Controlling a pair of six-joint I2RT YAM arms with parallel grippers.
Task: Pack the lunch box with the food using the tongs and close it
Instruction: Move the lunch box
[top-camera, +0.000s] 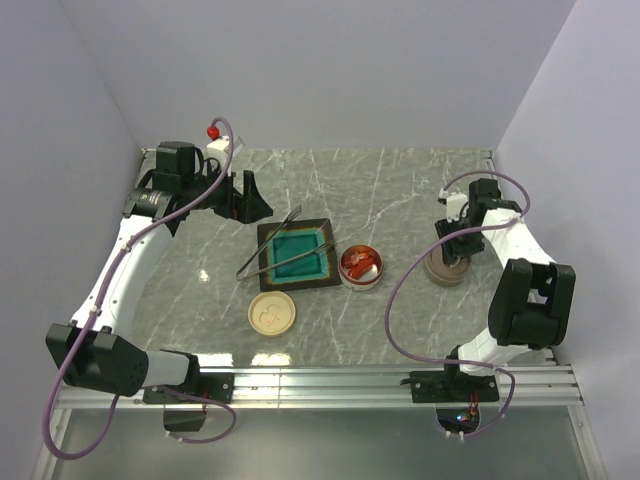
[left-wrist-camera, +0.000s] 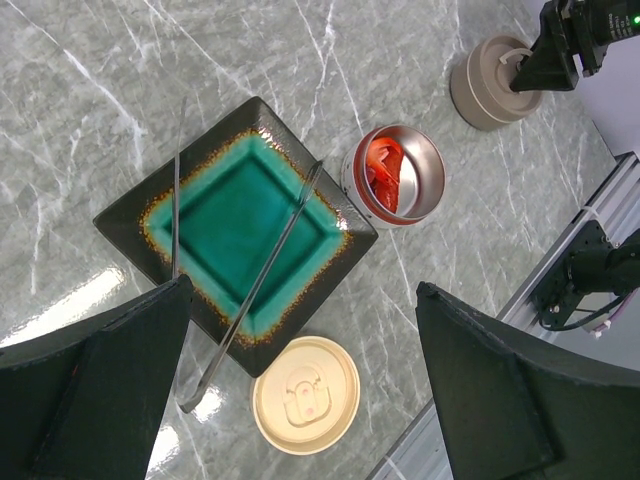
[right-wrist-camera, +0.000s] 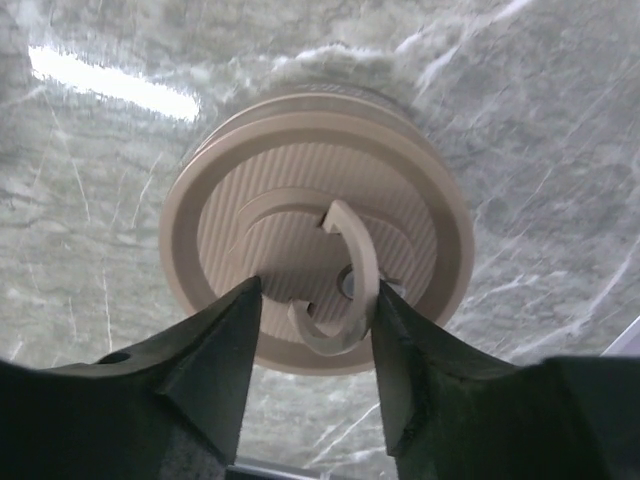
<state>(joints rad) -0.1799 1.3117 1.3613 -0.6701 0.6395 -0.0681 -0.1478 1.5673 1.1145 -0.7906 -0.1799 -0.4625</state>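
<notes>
The lunch box (top-camera: 360, 285), a small round metal pot (left-wrist-camera: 432, 160), stands right of the teal tray and holds red-orange food (left-wrist-camera: 385, 172). The silver tongs (top-camera: 268, 245) lie across the tray with one arm (left-wrist-camera: 258, 282) running diagonally over it. My left gripper (top-camera: 245, 195) hangs open above the tray's back left, holding nothing (left-wrist-camera: 303, 290). At the right, a beige round lid (right-wrist-camera: 300, 200) carries a raised ring handle (right-wrist-camera: 355, 250). My right gripper (right-wrist-camera: 318, 290) is down over it, jaws apart with the ring between them; the left finger is clear of it.
The square dark-rimmed teal tray (top-camera: 297, 256) sits mid-table. A cream round inner lid (top-camera: 272, 312) lies on the table in front of it (left-wrist-camera: 305, 395). The beige lid rests on a matching round body (left-wrist-camera: 485, 85). An aluminium rail (top-camera: 400, 378) runs along the near edge.
</notes>
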